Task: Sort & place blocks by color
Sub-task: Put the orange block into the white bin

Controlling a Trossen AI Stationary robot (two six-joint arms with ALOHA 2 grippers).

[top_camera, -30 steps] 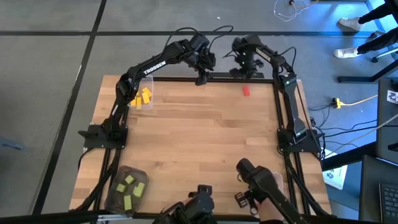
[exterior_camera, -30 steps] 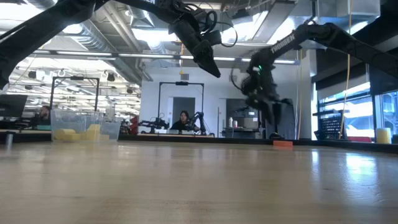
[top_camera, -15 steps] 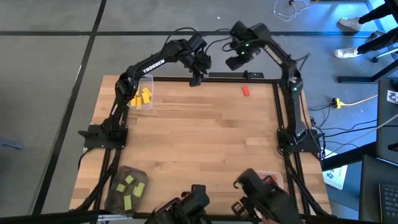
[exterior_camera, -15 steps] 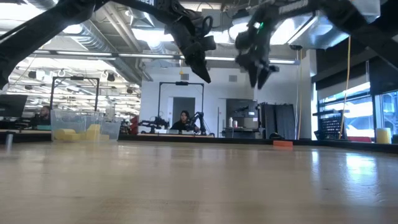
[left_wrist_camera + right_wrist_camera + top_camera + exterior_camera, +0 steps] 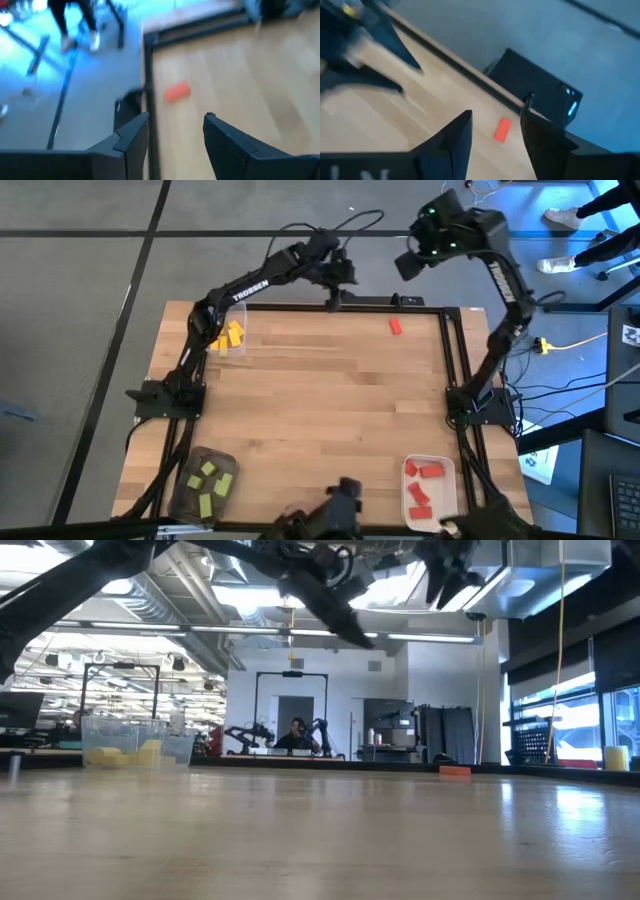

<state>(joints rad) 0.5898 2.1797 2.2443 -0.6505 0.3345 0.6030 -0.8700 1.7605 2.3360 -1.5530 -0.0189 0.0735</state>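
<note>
A small red rectangular block [image 5: 395, 326] lies alone on the wooden counter [image 5: 320, 410] near its far edge. Both arms hang raised above that edge with their fingers parted and nothing between them: the left gripper [image 5: 174, 131] has the block just ahead of its fingers, and the right gripper [image 5: 495, 131] looks down on it between its fingers. Yellow blocks [image 5: 228, 337] sit in a clear tray, light green blocks [image 5: 208, 481] in a dark tray, more red blocks [image 5: 424, 485] in a white tray.
</note>
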